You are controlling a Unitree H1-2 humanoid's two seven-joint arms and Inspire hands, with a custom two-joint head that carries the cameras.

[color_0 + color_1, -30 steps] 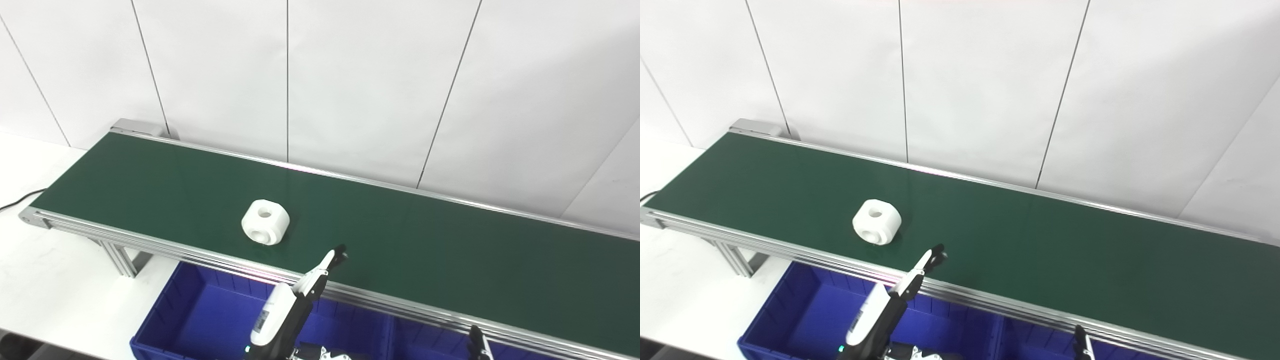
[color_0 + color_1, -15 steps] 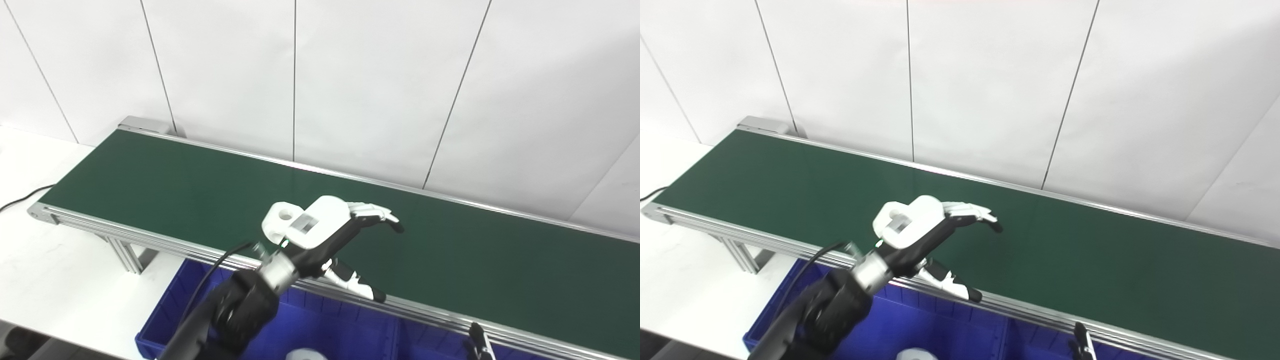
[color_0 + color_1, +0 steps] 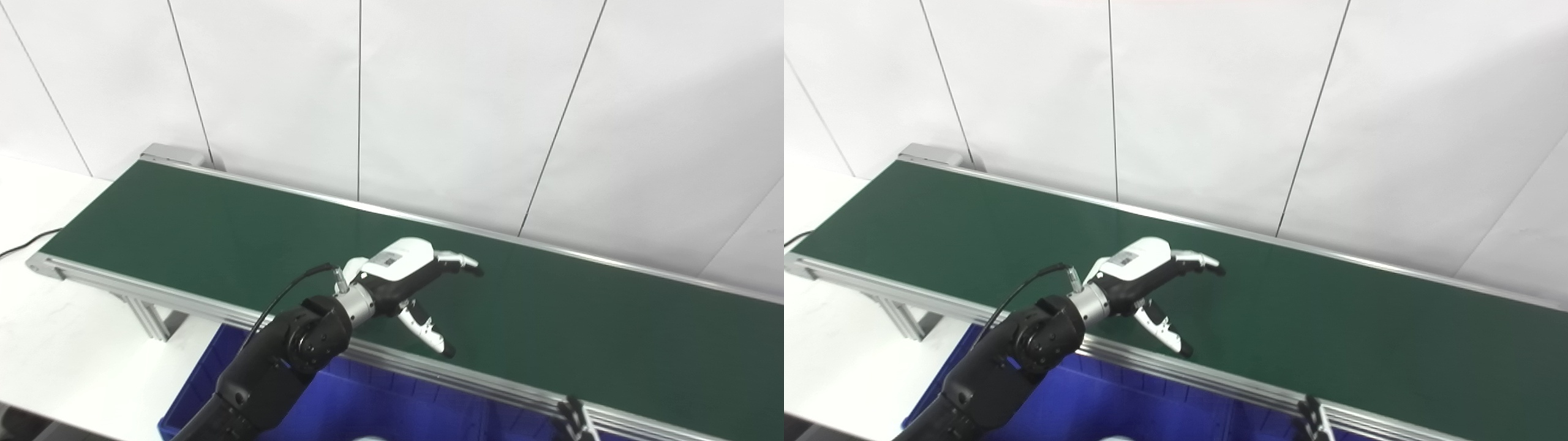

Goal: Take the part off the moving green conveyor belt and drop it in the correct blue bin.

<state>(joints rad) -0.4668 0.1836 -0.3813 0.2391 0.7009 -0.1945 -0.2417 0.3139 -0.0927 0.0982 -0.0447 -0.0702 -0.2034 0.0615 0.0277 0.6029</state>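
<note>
My left hand (image 3: pixel 404 269) is out over the green belt (image 3: pixel 184 226), palm down and a little above it. It is spread: the fingers (image 3: pixel 459 263) reach forward side by side, the thumb (image 3: pixel 425 327) splays down and back toward the belt's near rail (image 3: pixel 490 383), and nothing sits between them. The gap between thumb and fingers shows only bare belt.

The part (image 3: pixel 353 267) is almost wholly hidden. All I can see is a small white patch just behind my wrist, on its far left side, lying on the belt. I cannot tell whether my hand touches it; it is not inside my grasp.

A black cable (image 3: pixel 282 300) loops from my wrist back along my forearm.

The blue bin (image 3: pixel 429 404) sits below my hand and closer to me, under the near rail, with my own arm covering its left part. At the very bottom edge, below my hand, a sliver of something white (image 3: pixel 1115 437) shows inside the bin. Too little of it is in view to say what it is. The bin's inner walls are ribbed; I cannot make out its compartments from here.

Of my right hand (image 3: pixel 572 418) only dark tips poke up at the bottom edge, well to the right of my left hand and just before the rail. I cannot tell whether it is spread or closed.
</note>
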